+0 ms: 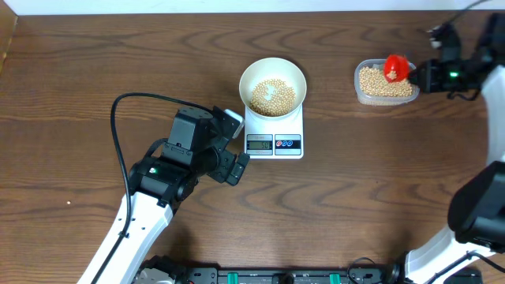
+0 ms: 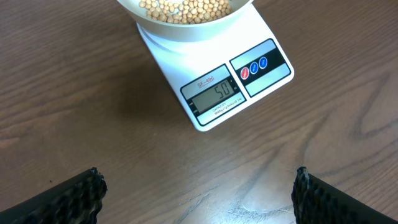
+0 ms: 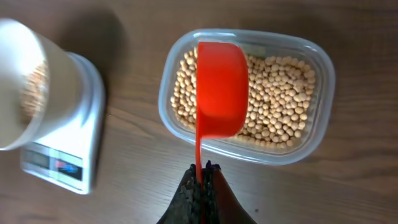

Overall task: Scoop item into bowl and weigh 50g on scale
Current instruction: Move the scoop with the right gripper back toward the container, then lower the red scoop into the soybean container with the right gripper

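The white bowl (image 1: 272, 85) stands on the white scale (image 1: 274, 132) and holds tan beans (image 1: 272, 96). In the left wrist view the scale's display (image 2: 216, 98) reads 50, with the bowl (image 2: 186, 18) at the top edge. My left gripper (image 1: 237, 140) hovers just left of the scale's front, open and empty, its fingertips (image 2: 87, 186) wide apart over bare wood. My right gripper (image 3: 202, 169) is shut on the thin handle of a red scoop (image 3: 221, 87), which hangs over the clear tub of beans (image 3: 280, 99). The scoop (image 1: 394, 68) sits above the tub (image 1: 384, 82) at the back right.
The scale (image 3: 59, 137) and bowl (image 3: 28, 87) appear at the left of the right wrist view. A black cable (image 1: 118, 134) loops from the left arm across the wood. The table's far edge runs along the top.
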Controlling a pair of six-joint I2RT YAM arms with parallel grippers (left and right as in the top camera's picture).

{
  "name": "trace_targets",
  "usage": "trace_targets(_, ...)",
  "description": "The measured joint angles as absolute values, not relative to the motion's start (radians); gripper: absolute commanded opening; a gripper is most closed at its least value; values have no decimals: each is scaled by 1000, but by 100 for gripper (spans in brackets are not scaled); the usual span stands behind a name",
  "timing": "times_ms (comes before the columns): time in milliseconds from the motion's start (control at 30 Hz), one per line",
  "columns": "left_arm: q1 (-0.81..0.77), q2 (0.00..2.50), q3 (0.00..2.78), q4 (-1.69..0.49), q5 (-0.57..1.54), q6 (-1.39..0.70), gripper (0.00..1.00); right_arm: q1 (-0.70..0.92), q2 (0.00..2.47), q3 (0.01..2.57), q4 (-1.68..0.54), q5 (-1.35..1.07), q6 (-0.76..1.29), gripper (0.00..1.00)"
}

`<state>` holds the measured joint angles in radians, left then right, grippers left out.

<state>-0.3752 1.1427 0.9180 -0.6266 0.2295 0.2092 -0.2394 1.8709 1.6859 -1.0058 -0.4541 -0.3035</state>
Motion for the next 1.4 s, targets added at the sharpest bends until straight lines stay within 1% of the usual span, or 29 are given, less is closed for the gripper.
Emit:
trace_targets(333, -375, 1143, 918, -627, 229, 209, 98, -27, 1847, 1686, -1001, -21, -287, 2)
trace_targets(667, -375, 1143, 918, -627, 229, 209, 98, 120, 1814, 1686, -1020, 255, -279, 2)
trace_targets(900, -375, 1143, 918, -627, 229, 209, 98, 153, 1814, 1686, -1042, 395, -237, 1)
trace_targets(1000, -375, 1143, 918, -627, 229, 209, 98, 145, 1814, 1686, -1044, 394, -172, 1)
trace_targets(1067, -375, 1143, 918, -627, 229, 209, 98, 133, 1814, 1686, -1044, 350, -126, 1)
trace_targets(1267, -375, 1143, 918, -627, 229, 209, 98, 28, 1814, 1686, -1023, 74, 76, 1)
trace_targets(1400, -375, 1143, 918, -627, 229, 209, 98, -39, 1814, 1685, -1007, -11, 255, 1)
